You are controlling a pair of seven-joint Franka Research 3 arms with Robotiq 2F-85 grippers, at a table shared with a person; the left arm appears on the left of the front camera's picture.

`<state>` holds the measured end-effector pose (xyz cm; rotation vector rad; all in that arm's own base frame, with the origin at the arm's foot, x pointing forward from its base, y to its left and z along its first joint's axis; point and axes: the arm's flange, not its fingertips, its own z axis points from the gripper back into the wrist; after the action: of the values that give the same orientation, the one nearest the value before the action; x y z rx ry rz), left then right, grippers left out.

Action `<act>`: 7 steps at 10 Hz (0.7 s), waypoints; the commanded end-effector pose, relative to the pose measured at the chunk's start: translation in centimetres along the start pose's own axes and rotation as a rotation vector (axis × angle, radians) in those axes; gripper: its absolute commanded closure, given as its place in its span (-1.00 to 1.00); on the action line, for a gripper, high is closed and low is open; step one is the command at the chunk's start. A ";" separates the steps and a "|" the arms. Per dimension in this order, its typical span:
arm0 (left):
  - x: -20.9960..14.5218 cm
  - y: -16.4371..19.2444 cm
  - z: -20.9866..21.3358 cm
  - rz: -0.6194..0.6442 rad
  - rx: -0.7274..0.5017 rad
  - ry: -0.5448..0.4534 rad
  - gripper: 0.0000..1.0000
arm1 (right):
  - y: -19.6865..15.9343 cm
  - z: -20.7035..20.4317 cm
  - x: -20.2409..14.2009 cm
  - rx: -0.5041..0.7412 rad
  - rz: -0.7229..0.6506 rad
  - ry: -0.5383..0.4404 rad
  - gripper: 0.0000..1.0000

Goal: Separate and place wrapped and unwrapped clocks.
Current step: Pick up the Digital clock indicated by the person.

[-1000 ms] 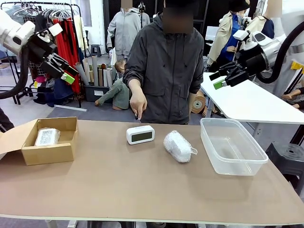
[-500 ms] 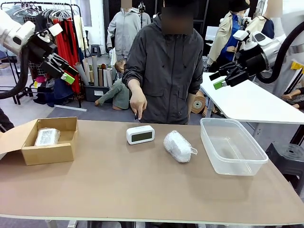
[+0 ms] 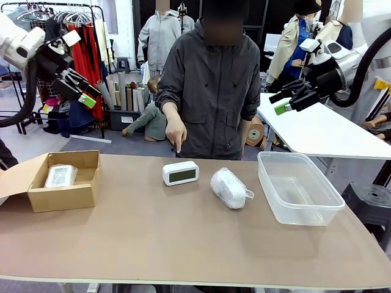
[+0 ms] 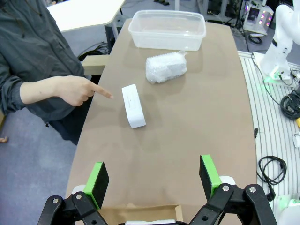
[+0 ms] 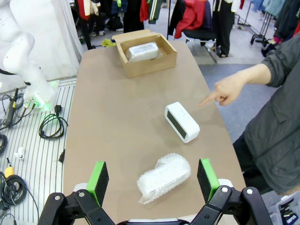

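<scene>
A bare white clock [image 3: 181, 173] with a dark screen stands at the table's far middle; the wrist views show it too [image 4: 133, 105] [image 5: 182, 122]. Just right of it lies a bubble-wrapped clock [image 3: 229, 188] [image 4: 166, 67] [image 5: 164, 178]. A second wrapped clock [image 3: 61, 176] [image 5: 143, 51] rests inside the open cardboard box [image 3: 64, 198] at the left. My left gripper [image 3: 88, 93] [image 4: 153, 176] hangs open high above the box. High over the table's right end, my right gripper [image 3: 278, 104] [image 5: 152, 174] is open too. Neither holds anything.
A clear plastic tub [image 3: 299, 210] [image 4: 140, 33] sits at the right end with nothing in it. The person stands at the far side, one hand [image 3: 177, 134] [image 4: 75, 90] [image 5: 225, 91] pointing down at the bare clock. A white table [image 3: 324, 131] stands behind on the right.
</scene>
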<state>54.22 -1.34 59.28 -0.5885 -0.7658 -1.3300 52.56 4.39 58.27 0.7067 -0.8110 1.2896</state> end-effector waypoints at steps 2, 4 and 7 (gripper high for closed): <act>0.0 -0.1 0.0 -0.013 -0.004 -0.002 -1.00 | 0.0 0.1 0.1 0.001 0.002 -0.002 -1.00; 0.0 -0.1 0.0 -0.013 -0.004 -0.002 -1.00 | 0.0 0.1 0.1 0.001 0.002 -0.002 -1.00; 0.0 -0.1 0.0 -0.013 -0.004 -0.002 -1.00 | 0.0 -2.2 -0.2 0.051 0.005 0.025 -1.00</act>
<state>54.23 -1.35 59.28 -0.5885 -0.7658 -1.3302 52.58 4.94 57.88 0.7177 -0.7995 1.2969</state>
